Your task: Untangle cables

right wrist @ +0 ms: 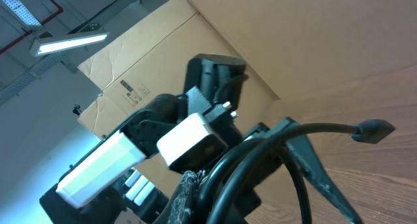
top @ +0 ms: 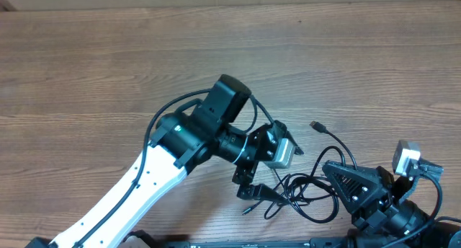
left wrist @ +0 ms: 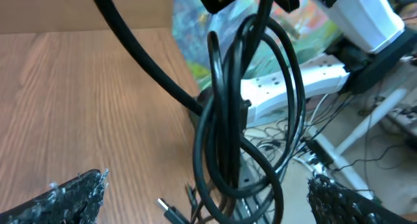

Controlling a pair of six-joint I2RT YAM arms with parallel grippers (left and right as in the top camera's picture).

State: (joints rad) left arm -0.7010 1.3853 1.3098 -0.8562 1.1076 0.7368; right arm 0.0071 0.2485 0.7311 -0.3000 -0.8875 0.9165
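The cables (top: 306,194) are thin black cords tangled in loops near the table's front edge, between my two grippers. One plug end (top: 315,125) sticks out in the air from my right gripper. In the left wrist view the cable loops (left wrist: 242,113) hang upright between the wide-apart fingertips (left wrist: 68,196) of my left gripper (left wrist: 205,199), which is open and touches nothing. A silver-tipped plug (left wrist: 171,211) lies below them. My left gripper (top: 252,184) sits just left of the tangle. My right gripper (top: 340,177) is on its right, and in the right wrist view it (right wrist: 254,185) is shut on the cables (right wrist: 260,160), a plug end (right wrist: 371,128) sticking out.
The wooden table (top: 108,68) stretches to the back and left. Off the table's edge, the left wrist view shows a white power strip (left wrist: 296,86) and floor wiring. A cardboard box (right wrist: 150,61) stands behind the left arm.
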